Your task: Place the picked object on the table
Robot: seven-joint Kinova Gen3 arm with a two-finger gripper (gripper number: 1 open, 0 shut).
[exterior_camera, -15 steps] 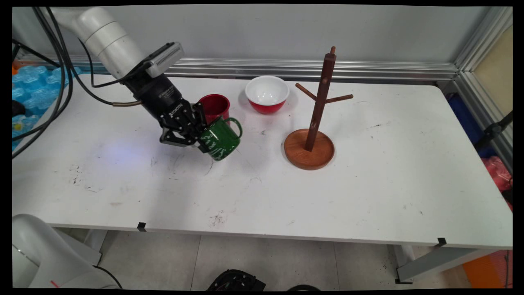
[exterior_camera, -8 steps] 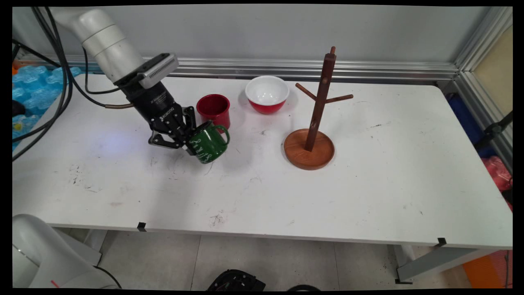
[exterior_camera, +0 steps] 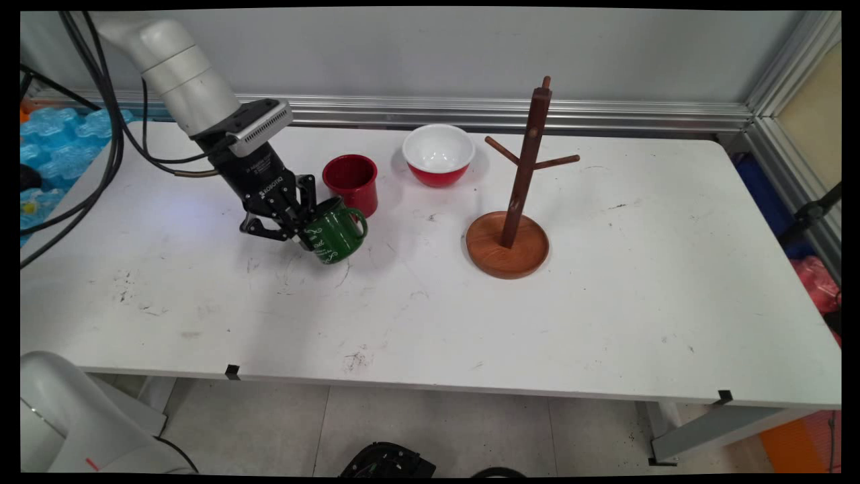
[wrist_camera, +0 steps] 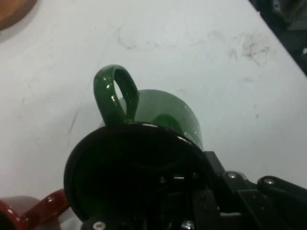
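Observation:
My gripper (exterior_camera: 304,227) is shut on the rim of a green mug (exterior_camera: 334,234) with white lettering. The mug hangs tilted, low over the white table (exterior_camera: 605,302), its handle (exterior_camera: 358,219) turned towards the right. In the hand view the green mug (wrist_camera: 163,120) fills the middle, its dark mouth toward the camera and its handle (wrist_camera: 114,93) sticking up. A red cup (exterior_camera: 350,180) stands just behind the mug, nearly touching it; its handle (wrist_camera: 45,206) shows at the hand view's bottom left.
A red bowl (exterior_camera: 439,155) with a white inside stands behind and to the right of the red cup. A wooden mug tree (exterior_camera: 517,195) on a round base stands right of centre, with a sliver of its base (wrist_camera: 14,9) in the hand view's top left corner.
The gripper has carried the green mug left and down, from right of the red cup to just in front of it, close to the table.

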